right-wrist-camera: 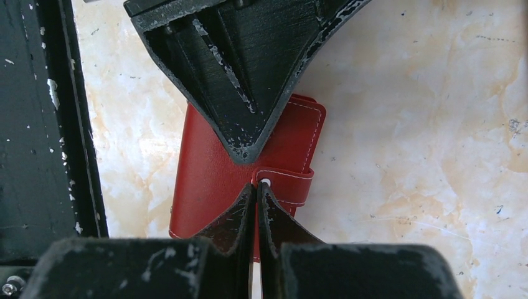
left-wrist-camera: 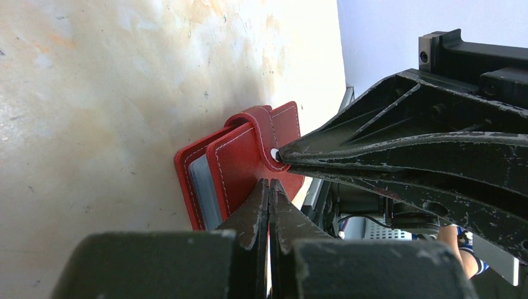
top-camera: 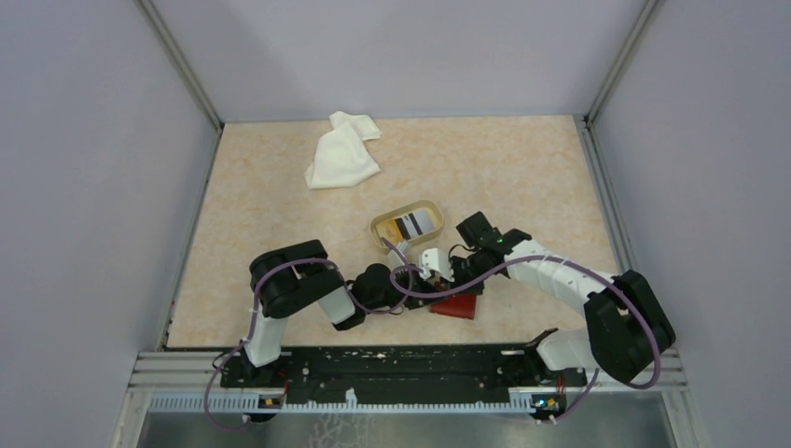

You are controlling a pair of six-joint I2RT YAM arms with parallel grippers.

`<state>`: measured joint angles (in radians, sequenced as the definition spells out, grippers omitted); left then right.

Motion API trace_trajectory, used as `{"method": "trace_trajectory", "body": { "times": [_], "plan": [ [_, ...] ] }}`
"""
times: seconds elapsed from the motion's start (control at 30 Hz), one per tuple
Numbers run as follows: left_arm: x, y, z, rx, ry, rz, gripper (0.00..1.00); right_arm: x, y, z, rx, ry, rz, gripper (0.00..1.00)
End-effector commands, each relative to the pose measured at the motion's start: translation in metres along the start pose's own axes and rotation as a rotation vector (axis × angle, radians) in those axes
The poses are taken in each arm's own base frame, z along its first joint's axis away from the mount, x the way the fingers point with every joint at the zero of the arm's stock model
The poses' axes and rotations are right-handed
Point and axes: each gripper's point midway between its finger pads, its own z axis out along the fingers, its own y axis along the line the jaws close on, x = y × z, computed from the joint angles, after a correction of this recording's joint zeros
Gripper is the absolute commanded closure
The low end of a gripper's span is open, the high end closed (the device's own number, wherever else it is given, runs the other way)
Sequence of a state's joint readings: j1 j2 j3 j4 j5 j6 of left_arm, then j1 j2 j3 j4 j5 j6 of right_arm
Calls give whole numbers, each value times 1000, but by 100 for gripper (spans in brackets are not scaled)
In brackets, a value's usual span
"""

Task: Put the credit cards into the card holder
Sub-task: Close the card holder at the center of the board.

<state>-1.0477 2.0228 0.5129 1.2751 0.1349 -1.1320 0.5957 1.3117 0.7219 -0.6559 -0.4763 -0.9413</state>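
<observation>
Near the front edge of the beige marbled tabletop [top-camera: 522, 177], the small red leather-like folding card holder [right-wrist-camera: 199, 174] lies flat, its strap [right-wrist-camera: 287, 185] folded over the cover. Both grippers meet above it. The left gripper [left-wrist-camera: 269, 187] has its fingers pressed together with nothing between them, tips at the cover just beside the strap. The right gripper [right-wrist-camera: 256, 190], likewise closed and empty, points its tips at the silver snap [right-wrist-camera: 266, 182]. The thin striped and yellow-orange plastic credit cards [top-camera: 415, 224] sit in a tan oval dish [top-camera: 381, 230] farther back. A crumpled white cloth [top-camera: 340, 154] lies well beyond.
</observation>
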Motion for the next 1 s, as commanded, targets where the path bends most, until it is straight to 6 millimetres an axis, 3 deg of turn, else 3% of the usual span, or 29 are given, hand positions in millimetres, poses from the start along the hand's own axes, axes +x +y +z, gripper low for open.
{"method": "trace_trajectory", "body": {
  "times": [0.0,0.33,0.97],
  "plan": [
    [7,33,-4,-117,12,25,100,-15,11,-5,-51,-40,-27,100],
    [7,33,-4,-117,11,24,100,-17,16,-6,-70,-56,-32,100],
    [6,31,-4,-105,7,24,100,9,36,10,-184,86,-29,100]
  ]
}}
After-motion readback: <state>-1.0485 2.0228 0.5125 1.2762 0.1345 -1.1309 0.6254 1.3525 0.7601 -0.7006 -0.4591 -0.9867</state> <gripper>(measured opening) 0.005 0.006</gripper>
